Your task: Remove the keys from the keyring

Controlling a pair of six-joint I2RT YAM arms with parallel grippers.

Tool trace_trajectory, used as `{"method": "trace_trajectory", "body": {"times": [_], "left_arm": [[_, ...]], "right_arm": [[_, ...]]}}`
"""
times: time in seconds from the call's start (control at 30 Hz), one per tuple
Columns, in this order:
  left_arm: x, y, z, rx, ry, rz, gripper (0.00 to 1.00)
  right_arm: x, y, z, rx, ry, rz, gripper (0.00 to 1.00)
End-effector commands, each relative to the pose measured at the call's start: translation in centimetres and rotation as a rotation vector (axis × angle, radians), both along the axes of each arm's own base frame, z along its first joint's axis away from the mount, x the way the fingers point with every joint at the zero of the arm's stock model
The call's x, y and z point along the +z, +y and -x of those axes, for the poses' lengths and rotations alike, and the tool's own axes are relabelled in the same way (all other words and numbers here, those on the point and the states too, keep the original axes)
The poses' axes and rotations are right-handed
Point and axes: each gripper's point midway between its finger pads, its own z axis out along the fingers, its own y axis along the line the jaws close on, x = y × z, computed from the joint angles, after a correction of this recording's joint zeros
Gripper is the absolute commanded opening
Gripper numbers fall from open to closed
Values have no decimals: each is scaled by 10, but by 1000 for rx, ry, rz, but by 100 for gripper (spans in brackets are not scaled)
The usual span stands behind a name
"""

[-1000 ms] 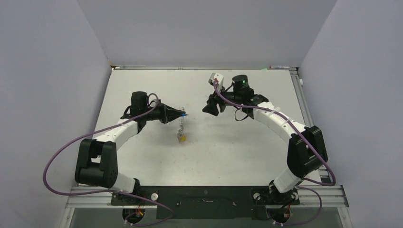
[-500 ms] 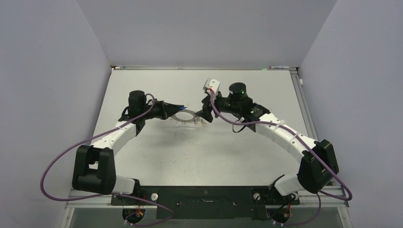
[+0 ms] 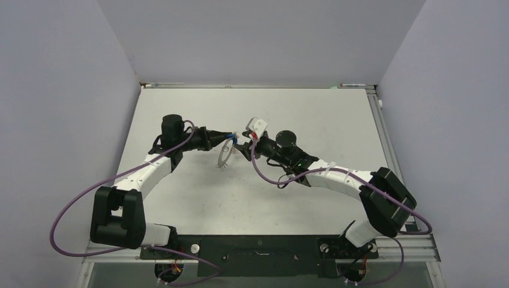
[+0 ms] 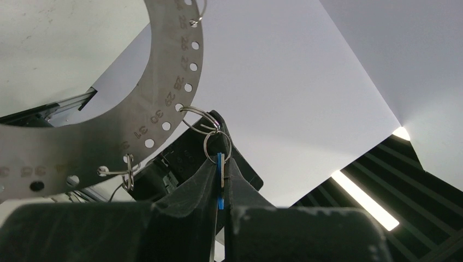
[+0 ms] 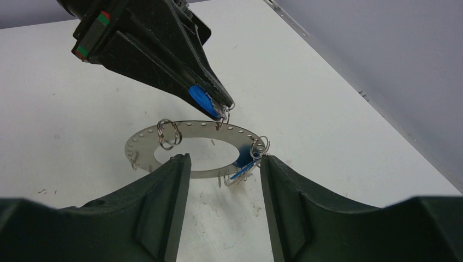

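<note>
- Firstly, the top camera. The left arm stretches from its base toward the middle of the table (image 3: 336, 120), and the left gripper (image 3: 230, 137) points to the right. The right arm bends far across to the left, so the right gripper (image 3: 242, 148) is just beside the left one. The keyring (image 3: 224, 157) hangs tilted below the two tips, near the table's middle and a little toward the left edge. How the jaws stand is too small to read in this view.
- Next, the left wrist camera. The fingers (image 4: 185, 191) are pressed together on a blue key tag (image 4: 220, 173). A small wire ring (image 4: 217, 146) joins this tag to the keyring, which shows here as a flat plate with numbered holes.
- Lastly, the right wrist camera. The right gripper's jaws stand wide apart and hold nothing, and the keyring lies beyond their gap. This view shows a second blue tag (image 5: 240, 159), hanging under the keyring's right side.
</note>
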Motion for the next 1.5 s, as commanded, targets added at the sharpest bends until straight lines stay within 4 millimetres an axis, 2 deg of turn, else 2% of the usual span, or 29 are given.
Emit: {"method": "trace_trajectory", "body": {"times": [0.0,0.2,0.37,0.63,0.77,1.1,1.23,1.47], "left_arm": [[43,-1,-2,-6,-111,45,0],[43,-4,8,-32,-125,54,0],[41,-8,15,-54,-127,53,0],[38,-15,20,-79,-128,55,0],[37,-19,22,-91,-133,57,0],[35,-21,31,-109,-153,56,0],[34,-23,33,-115,-151,54,0],[38,-26,35,-128,-160,59,0]], "right_arm": [[40,6,-12,-36,-165,-145,47],[26,8,-26,-21,-152,-100,46],[15,10,-22,57,-191,-22,49],[22,5,-21,108,-300,13,48],[27,8,-10,180,-312,-5,47],[27,8,-13,218,-261,-24,42],[29,10,-10,238,-256,-25,36],[28,16,-8,260,-232,-23,34]]}}
